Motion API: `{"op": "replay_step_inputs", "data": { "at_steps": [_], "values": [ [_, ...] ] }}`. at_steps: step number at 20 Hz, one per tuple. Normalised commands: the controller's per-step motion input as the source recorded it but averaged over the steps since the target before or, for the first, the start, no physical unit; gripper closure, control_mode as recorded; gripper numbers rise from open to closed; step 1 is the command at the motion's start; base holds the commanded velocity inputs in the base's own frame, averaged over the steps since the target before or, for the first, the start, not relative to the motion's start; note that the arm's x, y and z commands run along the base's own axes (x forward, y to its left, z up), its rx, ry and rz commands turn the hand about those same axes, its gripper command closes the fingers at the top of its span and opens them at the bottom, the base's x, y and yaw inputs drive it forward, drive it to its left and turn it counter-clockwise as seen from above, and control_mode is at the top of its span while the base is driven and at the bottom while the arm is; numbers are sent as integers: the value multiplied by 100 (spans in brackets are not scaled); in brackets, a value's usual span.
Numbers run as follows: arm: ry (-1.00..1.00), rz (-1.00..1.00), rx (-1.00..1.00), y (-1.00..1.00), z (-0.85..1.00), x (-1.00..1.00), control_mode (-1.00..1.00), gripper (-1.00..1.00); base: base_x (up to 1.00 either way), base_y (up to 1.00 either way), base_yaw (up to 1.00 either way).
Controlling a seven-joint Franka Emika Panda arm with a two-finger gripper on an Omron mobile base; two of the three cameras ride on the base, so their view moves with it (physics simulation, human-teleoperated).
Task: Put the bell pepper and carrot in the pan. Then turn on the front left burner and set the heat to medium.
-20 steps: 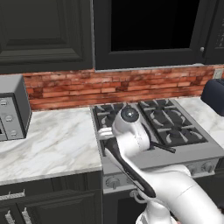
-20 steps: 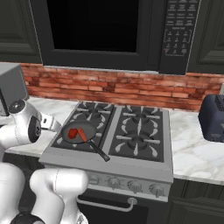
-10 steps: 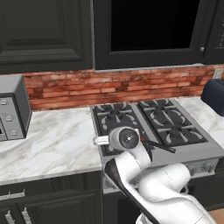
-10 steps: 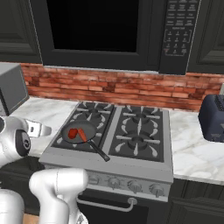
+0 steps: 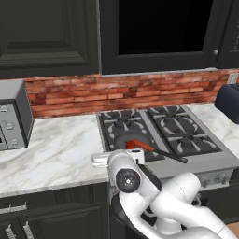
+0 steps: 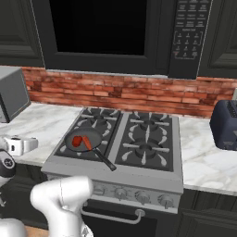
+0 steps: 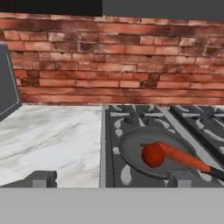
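While I look along the hand view, my pincer (image 7: 109, 181) stands with its two dark tips spread wide apart and nothing between them, low at the front of the marble table (image 7: 48, 135), facing the brick wall (image 7: 113, 61).

Ahead of it the pan (image 7: 131, 148) sits on the front left burner (image 7: 127, 120) of the stove (image 6: 115, 169). Inside the pan lies the bell pepper (image 7: 152, 155), round and red, and touching it on one side is the carrot (image 7: 181, 158). From the hand view the carrot's long axis runs from the pepper out toward the lower right, ending at the pan's rim near where the handle starts.

From the right base view I see the same pair: pepper (image 6: 77, 140) on the left, carrot (image 6: 87, 143) just beside it, slanting toward the stove's front right. The pan's thin black handle (image 6: 105, 161) points the same way, diagonally toward the front edge of the stove, ending above the row of knobs (image 6: 134, 196).

From the left base view the pan (image 5: 133, 140) is partly hidden behind my arm's wrist (image 5: 128, 179); the carrot (image 5: 140, 145) shows as an orange streak, and the handle (image 5: 170, 156) runs right.
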Motion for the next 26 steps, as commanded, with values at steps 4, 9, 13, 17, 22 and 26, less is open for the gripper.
{"op": "replay_step_inputs", "data": {
  "at_steps": [4,9,13,17,22,26],
  "values": [
    [-32,0,0,0,0,-42,-100,-100,0,0,0],
    [-29,0,0,0,-1,-36,-100,-100,0,0,0],
    [-20,0,0,0,-20,-4,-100,-100,0,0,0],
    [-21,0,0,0,-23,-22,-100,-100,0,0,0],
    [-13,0,-3,-10,-38,-7,-100,-100,0,0,0],
    [-8,0,-2,-18,-37,-2,-100,-100,0,0,0]
  ]
}}
